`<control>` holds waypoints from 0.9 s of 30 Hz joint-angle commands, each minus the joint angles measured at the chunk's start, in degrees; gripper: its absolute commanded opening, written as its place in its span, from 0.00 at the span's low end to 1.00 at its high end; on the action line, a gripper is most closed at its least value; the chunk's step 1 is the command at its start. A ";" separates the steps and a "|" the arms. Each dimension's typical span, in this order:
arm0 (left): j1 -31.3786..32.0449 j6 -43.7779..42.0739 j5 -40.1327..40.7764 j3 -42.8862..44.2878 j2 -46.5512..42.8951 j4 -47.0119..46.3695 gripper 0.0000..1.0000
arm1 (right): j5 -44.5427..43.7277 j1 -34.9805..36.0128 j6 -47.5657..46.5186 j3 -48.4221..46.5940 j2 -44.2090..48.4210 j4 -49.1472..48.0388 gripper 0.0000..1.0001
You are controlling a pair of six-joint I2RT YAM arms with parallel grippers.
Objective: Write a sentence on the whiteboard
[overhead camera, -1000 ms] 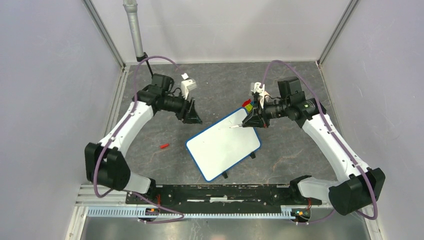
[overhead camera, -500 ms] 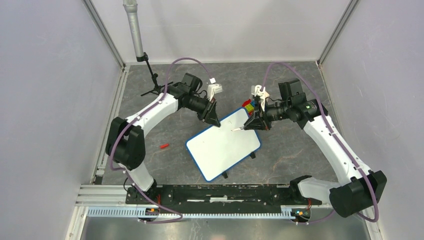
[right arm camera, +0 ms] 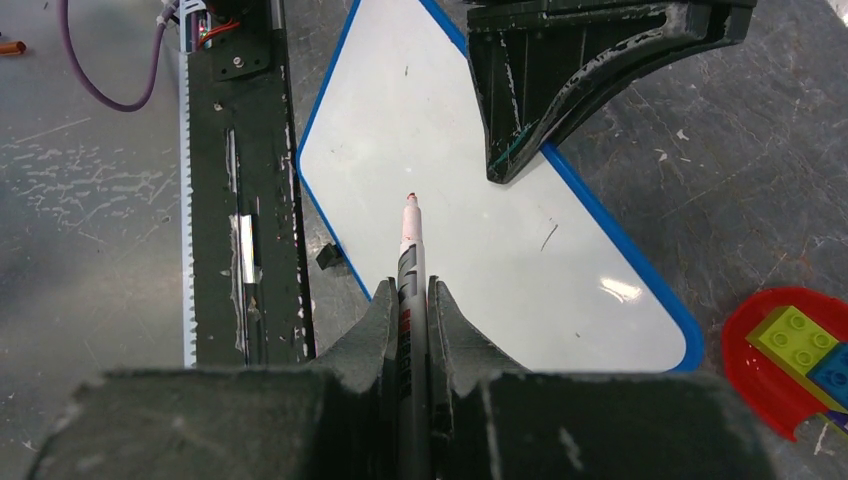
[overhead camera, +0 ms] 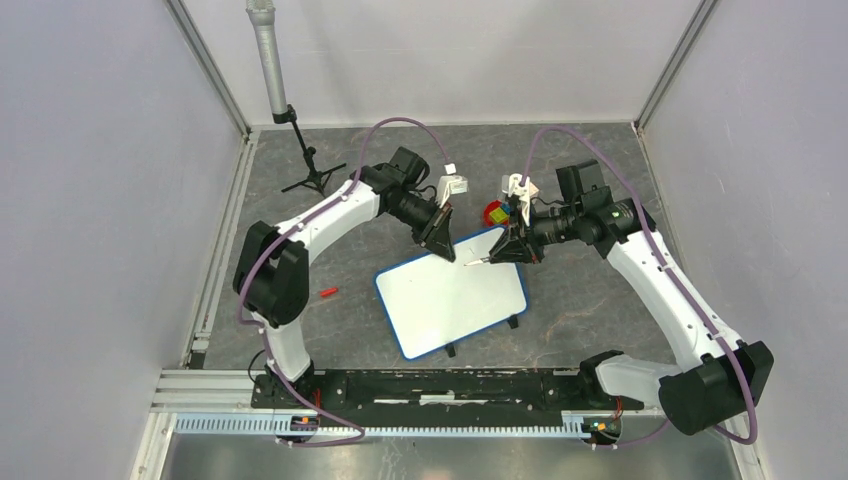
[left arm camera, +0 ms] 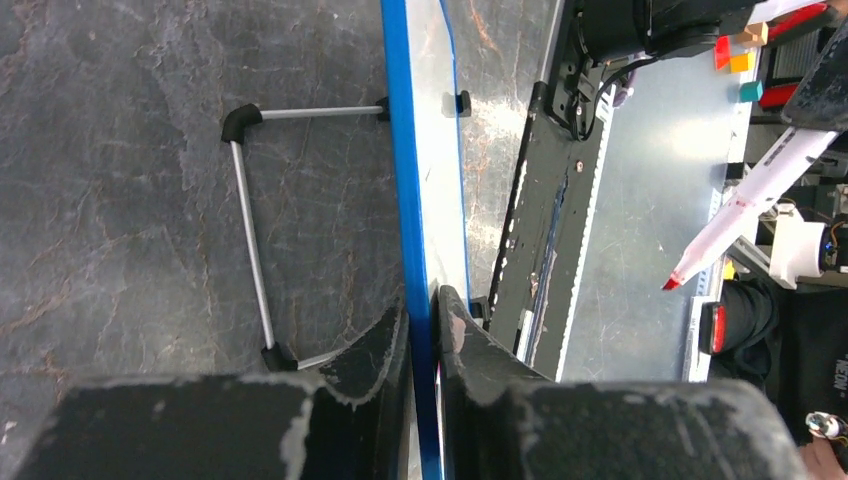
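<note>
The whiteboard [overhead camera: 452, 295], white with a blue rim and thin wire legs, lies at the table's middle; its face is blank and no red sentence shows on it. My left gripper [overhead camera: 446, 247] is shut on the board's far rim [left arm camera: 405, 200], one finger on each side. My right gripper [overhead camera: 507, 252] is shut on a red-tipped marker [right arm camera: 408, 235], uncapped, its tip [overhead camera: 468, 264] hovering over the board's upper part [right arm camera: 470, 220]. The marker also shows in the left wrist view [left arm camera: 735, 215].
A red marker cap [overhead camera: 327, 293] lies on the table left of the board. A red dish with coloured bricks [overhead camera: 495, 212] sits behind the board, near my right gripper. A microphone stand [overhead camera: 300, 150] is at the back left. The black base rail [overhead camera: 440, 385] runs along the near edge.
My left arm has swung right from the back left and closed on the board's far rim. The board has turned slightly. My right gripper with the marker has barely shifted.
</note>
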State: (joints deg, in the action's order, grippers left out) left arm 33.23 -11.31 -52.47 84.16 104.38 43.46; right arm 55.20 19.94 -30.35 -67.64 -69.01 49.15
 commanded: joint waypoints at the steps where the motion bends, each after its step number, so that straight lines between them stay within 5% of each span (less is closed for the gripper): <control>1: 2.16 -6.29 -1.06 3.03 2.20 3.94 0.07 | 0.00 0.09 -1.35 0.35 1.22 0.56 0.00; 4: 2.45 -6.07 -0.13 4.32 3.11 4.44 0.11 | -0.13 0.14 -1.21 0.91 1.58 0.27 0.00; 10: -1.82 -2.53 0.97 5.35 -0.68 4.44 0.45 | -2.27 0.62 2.61 4.35 3.43 -5.67 0.00; 17: -8.87 -2.71 4.02 -2.91 -11.36 5.30 0.52 | -2.34 1.69 4.75 5.02 4.00 -9.06 0.00; 27: -7.52 -1.62 3.93 -6.03 -9.51 4.39 0.53 | -1.06 1.68 4.30 3.21 4.40 -7.38 0.00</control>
State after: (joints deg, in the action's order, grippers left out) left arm 24.75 -13.15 -48.80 78.13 93.34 49.12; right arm 52.88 21.39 -25.93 -62.24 -66.04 42.09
